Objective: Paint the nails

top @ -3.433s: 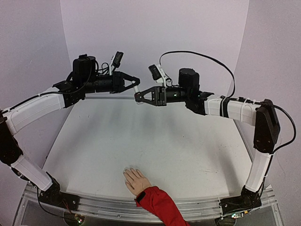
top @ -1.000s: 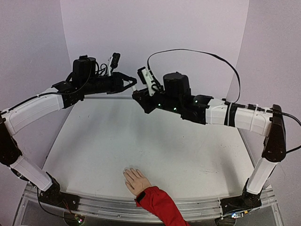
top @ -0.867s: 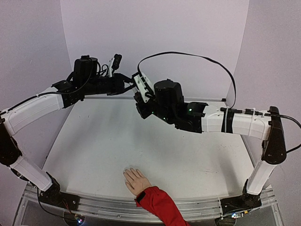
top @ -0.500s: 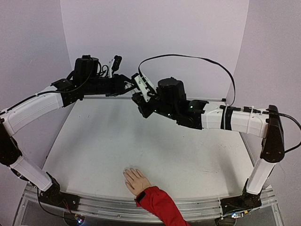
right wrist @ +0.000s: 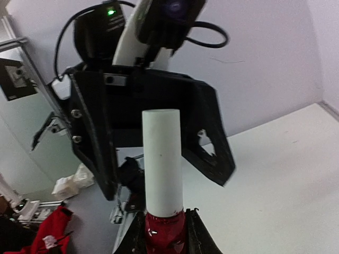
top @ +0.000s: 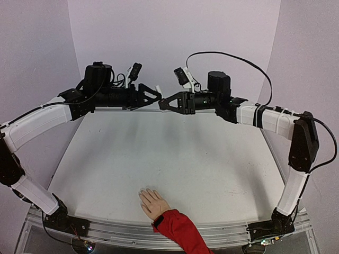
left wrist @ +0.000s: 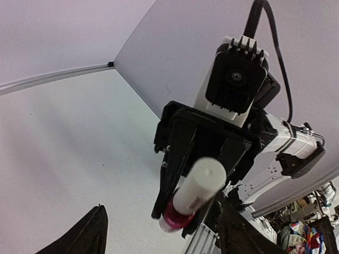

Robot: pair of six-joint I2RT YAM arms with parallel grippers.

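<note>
The polish bottle [right wrist: 165,235], dark red glass with a long white cap [right wrist: 161,159], is held by its body in my right gripper [right wrist: 166,225], high over the far edge of the table. My left gripper [top: 151,99] faces it with both fingers [right wrist: 90,137] spread wide on either side of the cap, touching nothing. From the left wrist the cap [left wrist: 200,182] points at the camera between my open left gripper [left wrist: 159,214]. The beige mannequin hand [top: 153,202] with a red sleeve [top: 180,230] lies palm down at the near edge, its nails [top: 146,192] too small to read.
The white tabletop [top: 169,159] stretches between the grippers and the hand. Grey walls close the back and both sides. A metal rail [top: 122,230] runs along the near edge by the arm bases.
My left gripper has opened and let go of the white cap. The right arm has turned back level and drawn slightly right, keeping the bottle. The hand has not moved.
</note>
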